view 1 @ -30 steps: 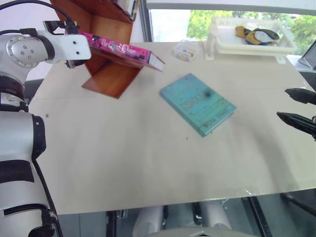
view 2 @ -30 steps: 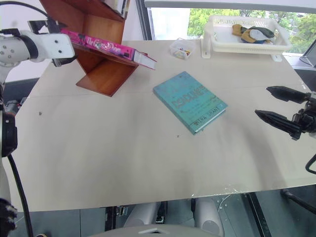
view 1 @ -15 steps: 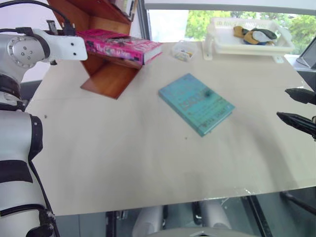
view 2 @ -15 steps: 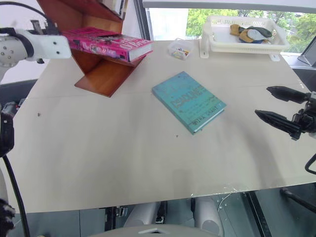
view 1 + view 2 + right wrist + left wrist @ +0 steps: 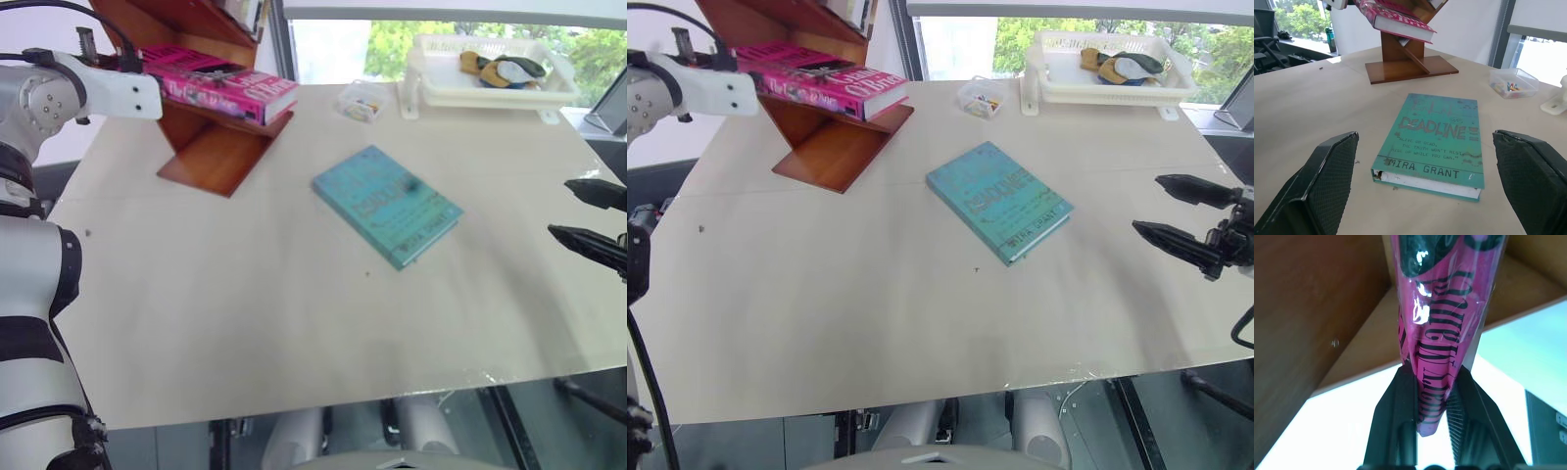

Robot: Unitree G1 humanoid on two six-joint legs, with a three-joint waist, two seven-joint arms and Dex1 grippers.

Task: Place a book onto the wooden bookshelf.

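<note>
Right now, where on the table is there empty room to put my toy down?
The big bare patch is the near half of the table, below the teal-green book. There is also room between that book and the wooden bookshelf. The far edge is crowded: a white tray, a small clear box, and the shelf bearing the pink book.

Silver-white arm, black fingers

The left arm (image 5: 59,93) was glossy silver-white with round joint housings, black bands and a black cable looping above; the right gripper (image 5: 1181,213) bore two tapered black fingers (image 5: 1322,188) with textured pads.
</note>
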